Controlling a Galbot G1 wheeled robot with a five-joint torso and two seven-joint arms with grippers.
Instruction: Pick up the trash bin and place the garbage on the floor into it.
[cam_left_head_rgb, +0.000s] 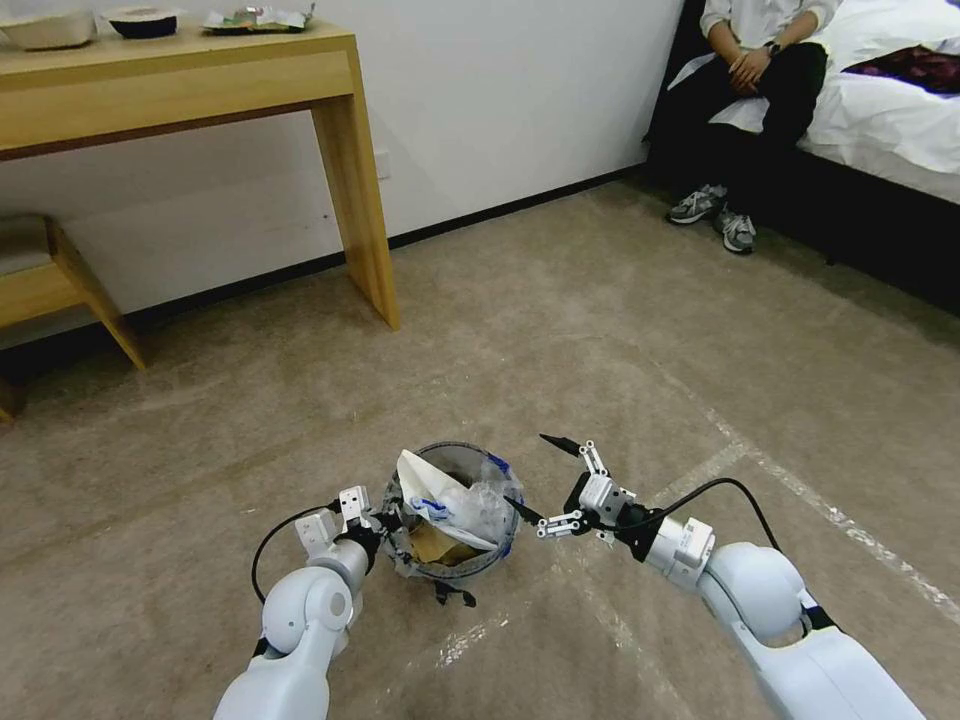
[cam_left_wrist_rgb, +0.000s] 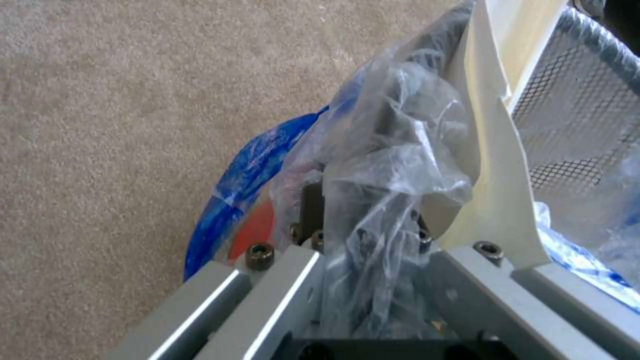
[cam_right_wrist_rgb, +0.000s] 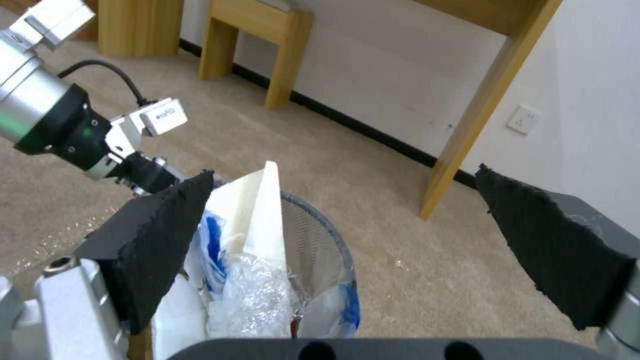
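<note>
The trash bin (cam_left_head_rgb: 455, 570) is a round mesh bin lined with a crinkly clear bag with blue marks, low over the carpet floor (cam_left_head_rgb: 620, 330) in front of me. My left gripper (cam_left_head_rgb: 385, 525) is shut on its near left rim, the bag bunched around the fingers (cam_left_wrist_rgb: 313, 200). Garbage fills the bin: a flat white slipper (cam_left_head_rgb: 425, 480) stands up out of it, with brown paper (cam_left_head_rgb: 432, 545) underneath. My right gripper (cam_left_head_rgb: 535, 478) hangs open just right of the rim, its black pads (cam_right_wrist_rgb: 160, 240) wide apart with nothing between them. The right wrist view looks over the bin (cam_right_wrist_rgb: 320, 235) and slipper (cam_right_wrist_rgb: 257, 210).
A wooden desk (cam_left_head_rgb: 350, 150) and a low stool (cam_left_head_rgb: 70, 280) stand against the white wall at the back left. A person sits on the bed (cam_left_head_rgb: 890, 120) at the back right, feet on the carpet. Worn white tape lines (cam_left_head_rgb: 800, 490) cross the floor on my right.
</note>
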